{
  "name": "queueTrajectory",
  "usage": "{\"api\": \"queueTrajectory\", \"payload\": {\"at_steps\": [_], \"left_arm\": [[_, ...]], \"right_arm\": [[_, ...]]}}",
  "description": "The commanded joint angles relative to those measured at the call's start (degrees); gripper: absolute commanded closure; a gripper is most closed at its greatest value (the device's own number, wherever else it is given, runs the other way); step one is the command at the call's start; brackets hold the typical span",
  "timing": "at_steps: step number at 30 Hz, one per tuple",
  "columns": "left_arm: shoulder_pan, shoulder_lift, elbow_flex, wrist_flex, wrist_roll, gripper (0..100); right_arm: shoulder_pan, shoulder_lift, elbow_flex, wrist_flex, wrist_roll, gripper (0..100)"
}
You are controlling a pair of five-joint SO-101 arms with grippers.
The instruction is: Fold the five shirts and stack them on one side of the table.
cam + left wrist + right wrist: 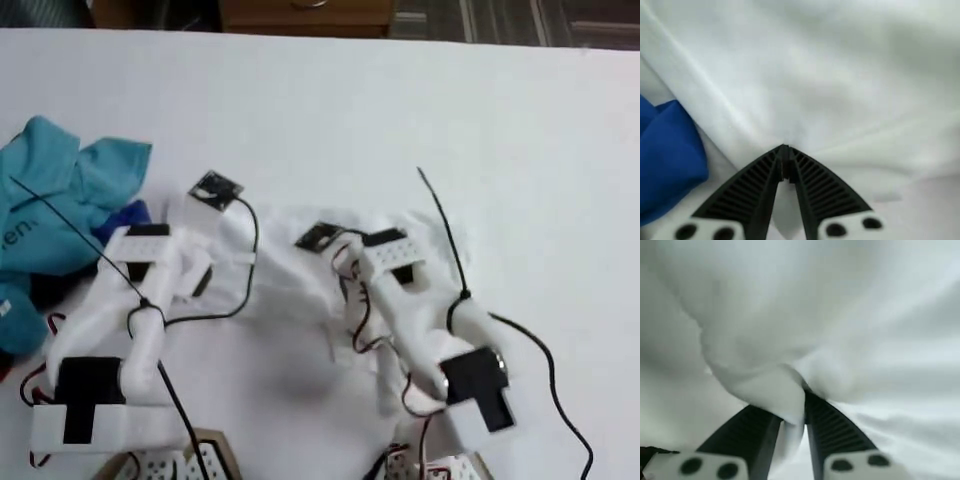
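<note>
A white shirt (290, 300) lies crumpled on the white table between the two arms. The left gripper (785, 156) is shut, its black ribbed tips pinching a ridge of the white shirt (830, 90); from above it sits near the shirt's left edge (205, 265). The right gripper (792, 407) is shut on a bunched fold of the white shirt (790, 325), and from above it is over the shirt's middle (345, 265). A blue shirt (667, 155) lies just beside the left gripper.
A pile of shirts sits at the table's left edge, with a teal shirt (60, 190) on top and the blue shirt (125, 218) showing under it. The far and right parts of the table (520, 130) are bare. Black cables trail from both arms.
</note>
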Motion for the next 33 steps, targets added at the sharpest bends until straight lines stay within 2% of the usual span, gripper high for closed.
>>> {"api": "queueTrajectory", "payload": {"at_steps": [1, 10, 16, 20, 26, 28, 33], "left_arm": [[0.4, -0.9, 0.0, -1.1, 0.5, 97], [0.4, -0.9, 0.0, -1.1, 0.5, 97], [0.5, -0.9, 0.0, -1.1, 0.5, 97], [0.5, -0.9, 0.0, -1.2, 0.5, 97], [0.5, -0.9, 0.0, -1.2, 0.5, 97], [0.5, -0.9, 0.1, -1.2, 0.5, 97], [0.5, -0.9, 0.1, -1.2, 0.5, 97]], "right_arm": [[1.8, 1.1, -6.1, 5.2, -0.1, 98.1], [4.4, 1.8, -26.7, 16.9, 7.6, 98.1], [7.3, 2.6, -35.8, 16.7, 9.4, 98.1], [7.8, 9.4, -41.8, 17.1, 9.4, 97.6], [8.1, 21.5, -52.8, 17.2, 9.0, 85.1], [8.8, 24.0, -57.8, 17.2, 7.1, 85.3], [12.2, 26.9, -69.8, 18.0, -3.3, 85.2]]}}
